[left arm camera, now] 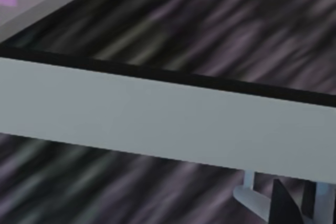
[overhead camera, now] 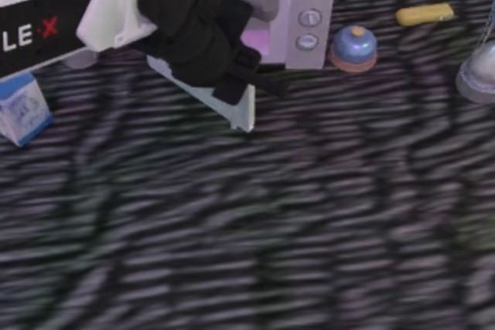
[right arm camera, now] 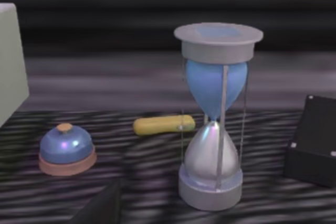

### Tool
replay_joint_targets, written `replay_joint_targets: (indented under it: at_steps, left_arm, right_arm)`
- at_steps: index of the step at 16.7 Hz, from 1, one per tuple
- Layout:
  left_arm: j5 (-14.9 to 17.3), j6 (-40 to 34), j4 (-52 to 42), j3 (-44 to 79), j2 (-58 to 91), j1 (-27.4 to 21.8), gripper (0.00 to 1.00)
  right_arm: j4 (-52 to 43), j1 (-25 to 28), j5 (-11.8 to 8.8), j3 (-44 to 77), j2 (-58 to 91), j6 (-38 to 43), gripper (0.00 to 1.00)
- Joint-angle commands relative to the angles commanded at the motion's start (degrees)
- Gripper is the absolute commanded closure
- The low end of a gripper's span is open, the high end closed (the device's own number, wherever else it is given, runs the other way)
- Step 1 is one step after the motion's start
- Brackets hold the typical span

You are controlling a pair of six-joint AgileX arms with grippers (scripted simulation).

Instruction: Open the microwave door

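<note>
The microwave [overhead camera: 298,5] is seen at the far edge of the table [overhead camera: 309,229], left of centre in the top view. The microwave door [overhead camera: 213,94] is swung outward, its free edge pointing toward the near side. The left claw [overhead camera: 259,75] is placed at that door's handle edge; whether its fingers are apart or together cannot be told. A blue bell [overhead camera: 353,45] is seen just right of the microwave, with a yellow bar [overhead camera: 425,14] and an hourglass [right arm camera: 215,114] farther right. The right claw is only partly shown.
</note>
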Motion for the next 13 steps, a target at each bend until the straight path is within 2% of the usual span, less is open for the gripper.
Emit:
replay_joint_targets:
  at_steps: [9,13]
  left_arm:
    - [0.00,0.00,0.00,0.00,0.00,0.00,1.00]
    - [1.30,1.68,0.12,-1.14,-0.82,0.41,1.00]
  right_arm:
    - [0.00,0.00,0.00,0.00,0.00,0.00,0.00]
    - [0.00,0.00,0.00,0.00,0.00,0.00,0.00]
